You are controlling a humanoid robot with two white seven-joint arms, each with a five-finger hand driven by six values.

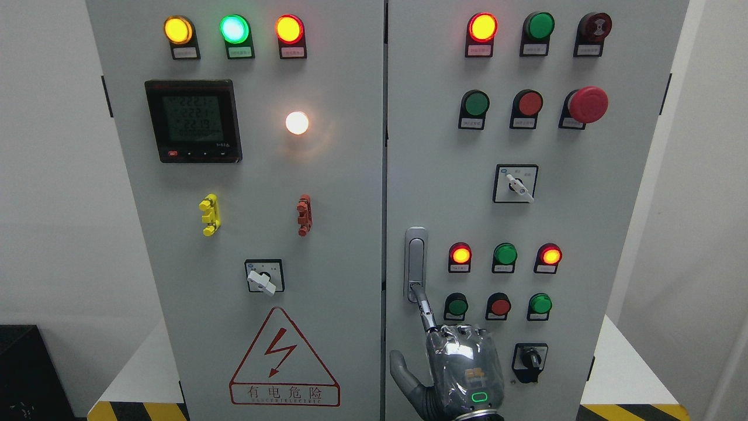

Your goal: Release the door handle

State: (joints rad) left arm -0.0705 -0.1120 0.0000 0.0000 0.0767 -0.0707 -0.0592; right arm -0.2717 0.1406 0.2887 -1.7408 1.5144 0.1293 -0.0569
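- A big grey cabinet (pixel 350 175) with lights and buttons fills the view, with white walls behind it.
- The handle (pixel 415 263) is a thin upright metal bar on the right door, just beside the gap between the doors.
- One hand (pixel 461 368) comes up from the bottom. It is the right arm.
- One finger (pixel 425 307) touches the handle's low end. The hand grips nothing.
- The handle looks hard, smooth and slippery.

Glossy grey robot hand (pixel 461 368), green-lit ring
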